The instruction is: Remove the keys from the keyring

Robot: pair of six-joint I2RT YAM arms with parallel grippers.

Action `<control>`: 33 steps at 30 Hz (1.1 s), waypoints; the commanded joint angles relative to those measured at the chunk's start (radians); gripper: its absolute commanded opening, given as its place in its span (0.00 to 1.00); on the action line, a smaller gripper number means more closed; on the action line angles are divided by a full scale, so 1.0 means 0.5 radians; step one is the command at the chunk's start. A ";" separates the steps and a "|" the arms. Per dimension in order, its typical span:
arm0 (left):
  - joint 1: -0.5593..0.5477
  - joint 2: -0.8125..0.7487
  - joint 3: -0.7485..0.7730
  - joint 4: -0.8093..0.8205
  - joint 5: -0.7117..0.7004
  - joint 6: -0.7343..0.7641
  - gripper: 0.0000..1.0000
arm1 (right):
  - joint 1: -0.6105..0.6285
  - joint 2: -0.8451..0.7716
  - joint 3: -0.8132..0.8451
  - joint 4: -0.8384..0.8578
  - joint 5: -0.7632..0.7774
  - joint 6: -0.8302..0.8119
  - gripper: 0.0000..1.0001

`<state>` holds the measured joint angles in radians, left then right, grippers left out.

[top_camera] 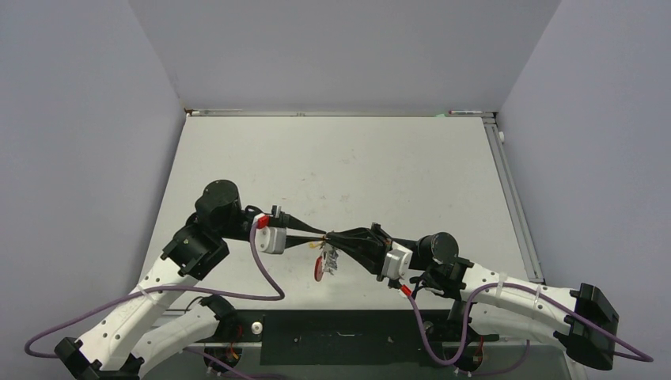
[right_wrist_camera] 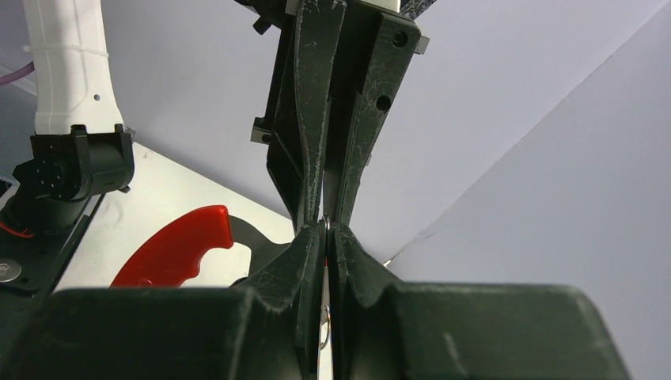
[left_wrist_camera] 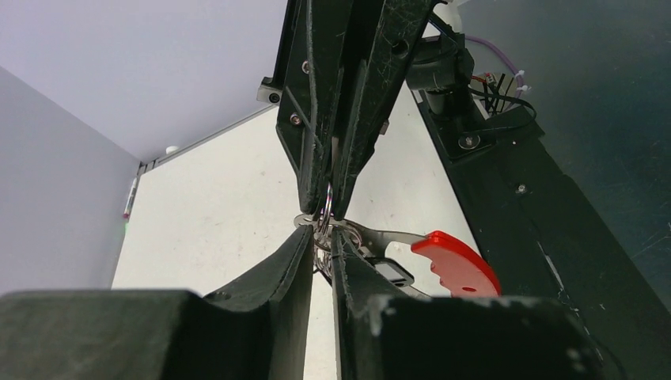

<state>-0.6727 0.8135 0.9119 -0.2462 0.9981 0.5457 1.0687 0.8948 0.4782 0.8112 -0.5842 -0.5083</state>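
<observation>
The left gripper (top_camera: 322, 235) and the right gripper (top_camera: 331, 236) point straight at each other above the white surface (top_camera: 356, 158), and their fingertips all but touch. Each is pressed almost fully together, with only a sliver of gap between its fingers. Both are pinching the thin silvery wire loops (left_wrist_camera: 320, 227) that sit right at the meeting point. In the left wrist view the loops pass between the left gripper's own fingers (left_wrist_camera: 290, 267) and run on into the narrow slit between the right gripper's tips directly opposite. The keyring (left_wrist_camera: 456, 264), a red crescent on a curved grey strip, hangs off these loops just beside both sets of tips. Its grey strip starts at the loops, and the red part lies out to one side of the closed fingers, touched by neither gripper. Seen from above, it dangles just under the meeting point, a little toward the left gripper's side. The keys (top_camera: 331, 258) form a small bunch right beside the red crescent, also beneath the tips and slightly toward the right gripper. One dark key head shows close against the left gripper's finger, under the grey strip. In the right wrist view the red crescent sits just beside that gripper's closed fingers, on the side where the left arm's white link stands. The hanging bunch does not reach the surface.
</observation>
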 commanded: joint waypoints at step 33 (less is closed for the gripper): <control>0.262 0.251 -0.076 -0.495 -0.580 -0.240 0.40 | -0.300 -0.383 0.106 -1.422 0.628 0.306 0.47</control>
<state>-0.5930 0.9104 0.9306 -0.5095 0.7403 0.5488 0.9874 0.7582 0.5720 0.1818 -0.3241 -0.4545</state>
